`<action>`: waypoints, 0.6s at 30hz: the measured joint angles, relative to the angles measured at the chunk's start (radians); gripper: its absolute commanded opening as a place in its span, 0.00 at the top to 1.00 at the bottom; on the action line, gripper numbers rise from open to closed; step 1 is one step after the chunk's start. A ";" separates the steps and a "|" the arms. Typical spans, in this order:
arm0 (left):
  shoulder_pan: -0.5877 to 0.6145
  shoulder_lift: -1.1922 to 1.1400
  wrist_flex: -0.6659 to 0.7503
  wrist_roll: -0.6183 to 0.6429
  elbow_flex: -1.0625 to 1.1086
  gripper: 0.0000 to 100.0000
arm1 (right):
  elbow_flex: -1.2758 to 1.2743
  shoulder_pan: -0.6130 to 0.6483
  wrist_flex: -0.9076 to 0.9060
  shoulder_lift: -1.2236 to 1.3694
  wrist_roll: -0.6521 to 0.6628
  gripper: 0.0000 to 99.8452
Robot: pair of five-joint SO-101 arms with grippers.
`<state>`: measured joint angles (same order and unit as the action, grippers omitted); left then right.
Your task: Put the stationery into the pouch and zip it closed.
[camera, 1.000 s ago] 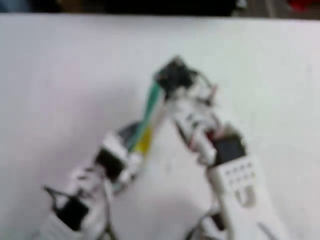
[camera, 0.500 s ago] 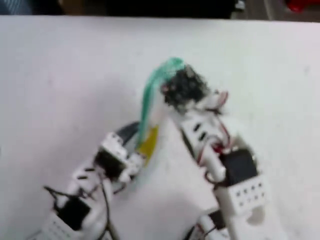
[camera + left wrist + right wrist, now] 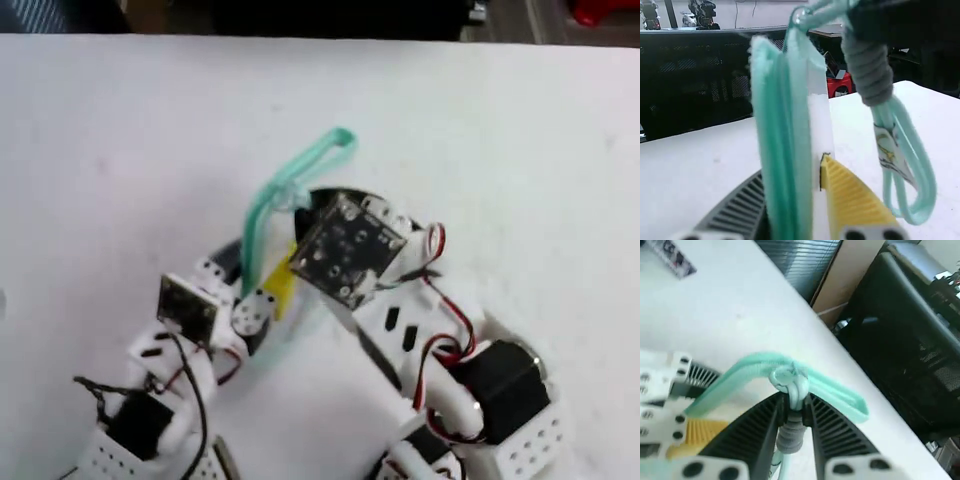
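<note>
White desk (image 3: 120, 120): green pouch (image 3: 252, 228) held on edge, lower end clamped in left jaws, running toward 1 o'clock; right jaws pinch its zip pull (image 3: 790, 432).

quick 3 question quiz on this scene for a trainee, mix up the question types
1. True or false: the pouch lies flat with neither gripper touching it.
2. What is the right gripper shut on? A) the grey zip pull B) a pencil C) nothing
3. Fill in: the left gripper clamps the pouch between a grey finger and a ___ one.

Key: 1 false, it is held up on edge by both grippers. 2 A. 3 yellow.
</note>
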<state>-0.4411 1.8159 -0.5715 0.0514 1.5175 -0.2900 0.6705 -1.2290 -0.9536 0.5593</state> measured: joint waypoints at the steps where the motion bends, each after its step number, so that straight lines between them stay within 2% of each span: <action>1: 0.000 0.000 -0.021 0.000 -0.012 0.86 | 0.000 0.003 -0.028 -0.002 0.009 0.98; 8: -0.002 0.000 -0.199 0.003 -0.126 0.86 | 0.000 0.043 -0.167 -0.005 0.061 0.98; 14: -0.002 0.012 -0.210 0.003 -0.144 0.87 | 0.002 0.158 -0.242 -0.021 0.066 0.98; 17: -0.002 0.012 -0.210 0.003 -0.144 0.98 | 0.002 0.169 -0.245 -0.020 0.066 0.98; 18: -0.003 0.012 -0.210 0.003 -0.144 0.98 | 0.002 0.169 -0.245 -0.020 0.066 0.98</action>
<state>-0.4442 1.8282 -0.7818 0.0545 1.3732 -0.2885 0.8393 -1.4745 -0.9735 0.6252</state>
